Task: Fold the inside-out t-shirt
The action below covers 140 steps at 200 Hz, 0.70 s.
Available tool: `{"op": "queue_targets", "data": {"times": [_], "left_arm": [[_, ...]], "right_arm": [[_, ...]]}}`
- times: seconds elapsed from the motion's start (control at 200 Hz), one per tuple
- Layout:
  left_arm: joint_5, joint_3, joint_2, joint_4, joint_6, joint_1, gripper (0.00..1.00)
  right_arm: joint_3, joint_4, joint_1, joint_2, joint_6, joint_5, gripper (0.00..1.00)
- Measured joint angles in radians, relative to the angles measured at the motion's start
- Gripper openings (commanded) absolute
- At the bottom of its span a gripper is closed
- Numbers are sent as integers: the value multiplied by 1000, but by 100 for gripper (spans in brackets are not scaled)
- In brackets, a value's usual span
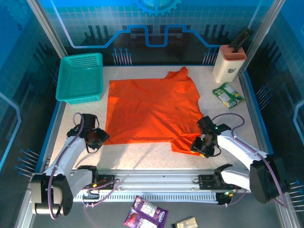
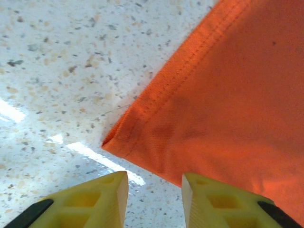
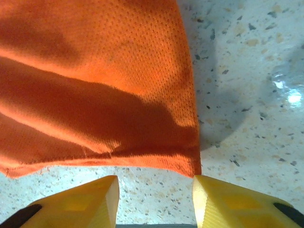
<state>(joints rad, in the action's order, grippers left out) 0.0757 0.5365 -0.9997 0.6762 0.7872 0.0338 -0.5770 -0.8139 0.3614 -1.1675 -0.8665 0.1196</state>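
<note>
1. Top external view: I see the inside-out t-shirt (image 1: 152, 111) spread flat in the middle of the speckled table (image 1: 142, 156), its plain orange cloth carrying no print that I can read.
2. Left gripper (image 1: 97, 138) sits just off the shirt's near-left corner. In the left wrist view its yellow fingers (image 2: 107, 199) stand apart with bare table between them, holding nothing, and the stitched corner hem (image 2: 137, 128) lies just ahead of them.
3. Right gripper (image 1: 202, 145) sits at the shirt's near-right corner. In the right wrist view its jaws also stand apart and empty, just short of the cloth's edge (image 3: 142, 164).
4. Teal basket (image 1: 80, 99) stands just beyond the shirt's far-left corner.
5. Cream knife block (image 1: 229, 66) stands off the shirt's far-right corner and carries a small mark I cannot read.
6. Green packet (image 1: 228, 95) lies right of the shirt, and purple packets (image 1: 146, 213) lie well nearer than it, past the arm bases; their printing is too small for me to read.
</note>
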Motion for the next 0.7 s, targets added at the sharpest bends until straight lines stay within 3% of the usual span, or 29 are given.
{"op": "queue_targets", "data": {"times": [0.15, 0.34, 0.43, 0.585, 0.7], "left_arm": [[-30, -2, 5, 32, 28, 0, 38], [-89, -3, 5, 100, 102, 0, 39], [-106, -6, 5, 120, 121, 0, 39], [-106, -35, 5, 127, 137, -13, 39], [-81, -59, -8, 100, 138, -17, 39]], "right_arm": [[24, 58, 0, -47, -51, 9, 30], [43, 88, 0, -37, -90, 13, 0], [45, 92, -1, -15, -99, 14, 1], [39, 67, -2, 15, -95, -5, 27], [22, 41, -5, 37, -102, -29, 38]]}}
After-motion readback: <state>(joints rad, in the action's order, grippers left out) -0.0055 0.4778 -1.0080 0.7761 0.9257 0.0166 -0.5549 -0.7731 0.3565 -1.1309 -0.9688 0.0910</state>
